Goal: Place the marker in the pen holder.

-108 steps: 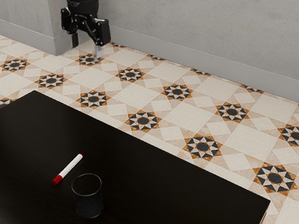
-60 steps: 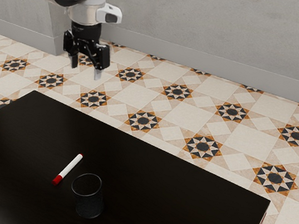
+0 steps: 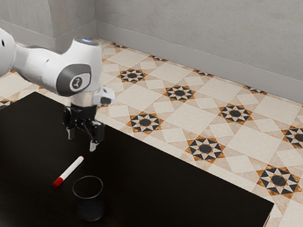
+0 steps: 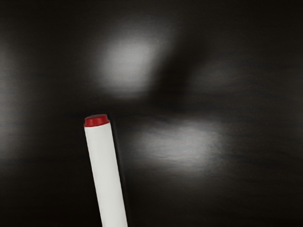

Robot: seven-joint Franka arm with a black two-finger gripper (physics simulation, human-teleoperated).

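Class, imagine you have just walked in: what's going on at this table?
A robot arm's gripper hangs open above the dark table, holding nothing. The marker, white with red ends, lies on the tabletop beside the clear pen holder, which stands upright. The marker is not yet in the holder; the arm seems about to pick it up.

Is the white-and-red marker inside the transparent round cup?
No, the white-and-red marker lies on the black tabletop, beside the transparent round cup.
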